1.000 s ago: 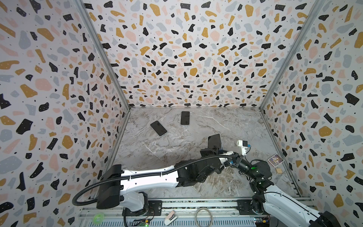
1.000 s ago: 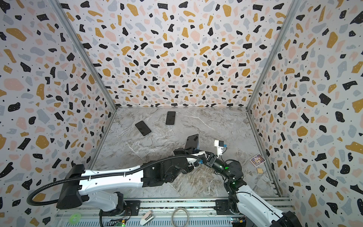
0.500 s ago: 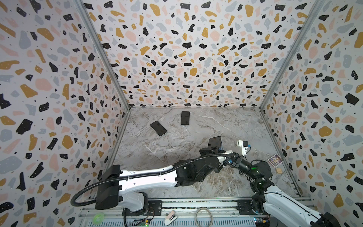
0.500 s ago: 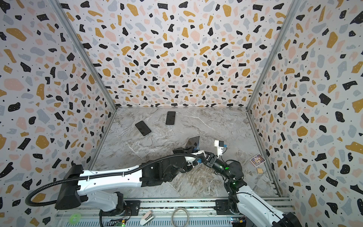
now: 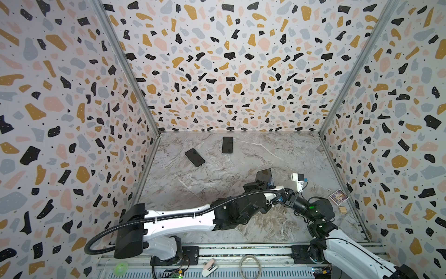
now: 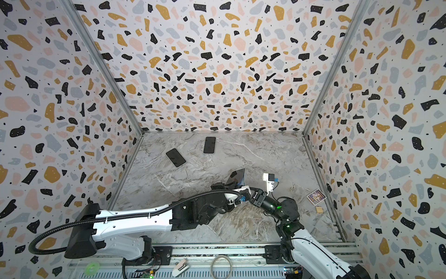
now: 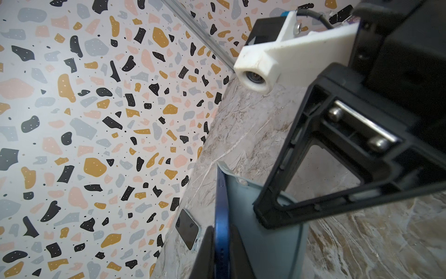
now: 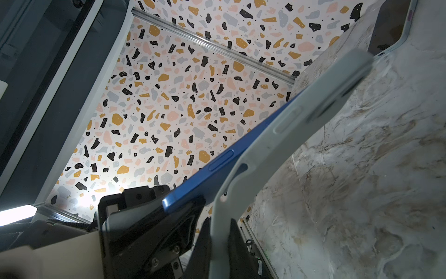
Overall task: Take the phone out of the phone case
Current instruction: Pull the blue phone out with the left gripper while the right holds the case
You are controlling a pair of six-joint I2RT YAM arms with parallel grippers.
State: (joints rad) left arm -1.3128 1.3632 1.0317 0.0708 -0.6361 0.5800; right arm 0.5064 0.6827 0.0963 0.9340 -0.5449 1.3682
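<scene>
walls (image 5: 217, 60): white terrazzo print | floor (image 5: 217, 183): grey veined marble | corner posts (image 5: 127, 70): bare metal

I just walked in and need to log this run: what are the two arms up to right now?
Two arms hold a blue phone in a grey case up off the table. The left gripper is shut on the phone's bare corner. The right gripper is shut on the case's edge, which is bent away from that corner. The phone's far end sits in the case, so it is not out yet. Two other phones lie flat at the table's far side.
</scene>
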